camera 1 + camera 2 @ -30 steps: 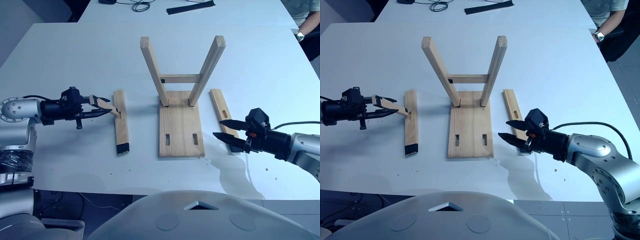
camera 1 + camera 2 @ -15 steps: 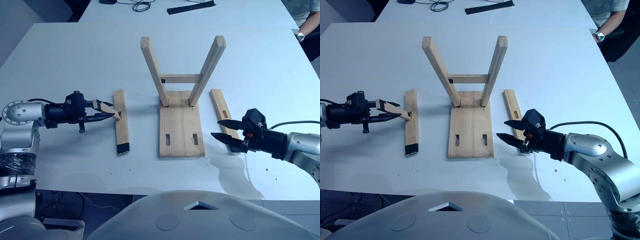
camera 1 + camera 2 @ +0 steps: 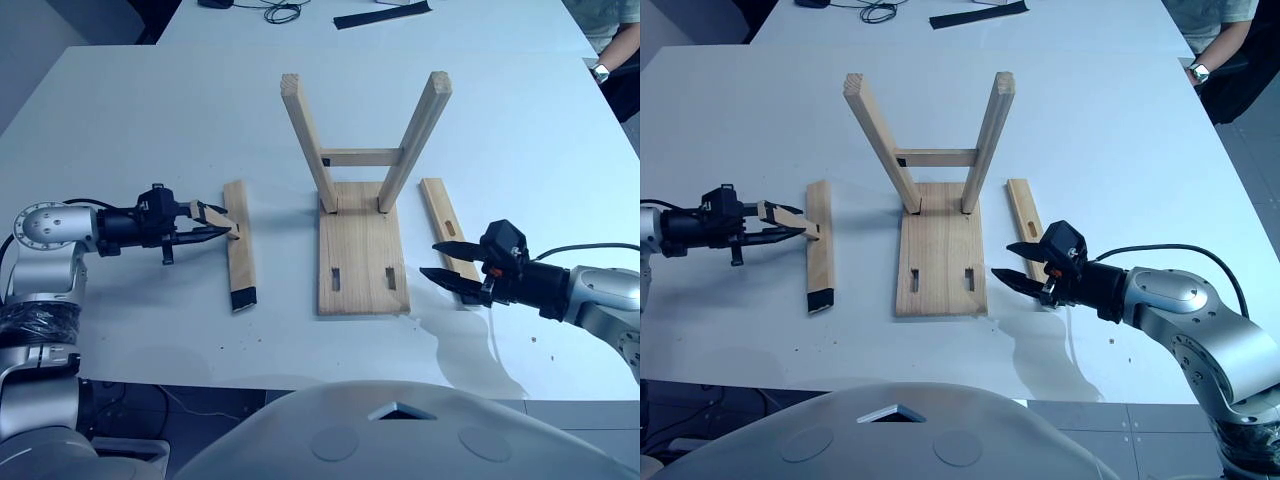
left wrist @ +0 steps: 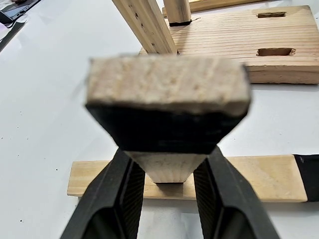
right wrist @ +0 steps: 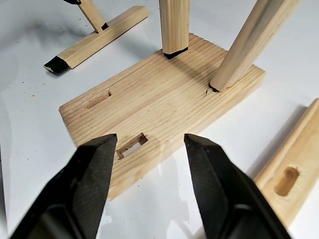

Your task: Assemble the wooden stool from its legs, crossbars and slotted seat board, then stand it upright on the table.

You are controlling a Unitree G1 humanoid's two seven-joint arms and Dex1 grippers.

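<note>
seat board: flat mid-worktop (image 3: 362, 247), two near slots (image 3: 336, 279) open, near edge well back from the worktop's (image 3: 150, 110) front edge
upright legs: two (image 3: 308, 140) standing in the far slots, splayed, joined by a crossbar (image 3: 362, 157)
left loose leg: flat (image 3: 240, 243), beside the board's left edge, with a strip of white worktop between
left gripper: (image 3: 205, 222) jaws clamped on a short held bar (image 4: 167, 84), tilted, its tip meeting the left loose leg near the middle; I can't tell if it's in the slot
right loose leg: flat (image 3: 441, 218), just off the board's right edge
right gripper: (image 3: 432, 258) jaws spread with nothing between them, low over that leg's near end, by the board's near right corner
room: I see broad white worktop on the far side of both arms
</note>
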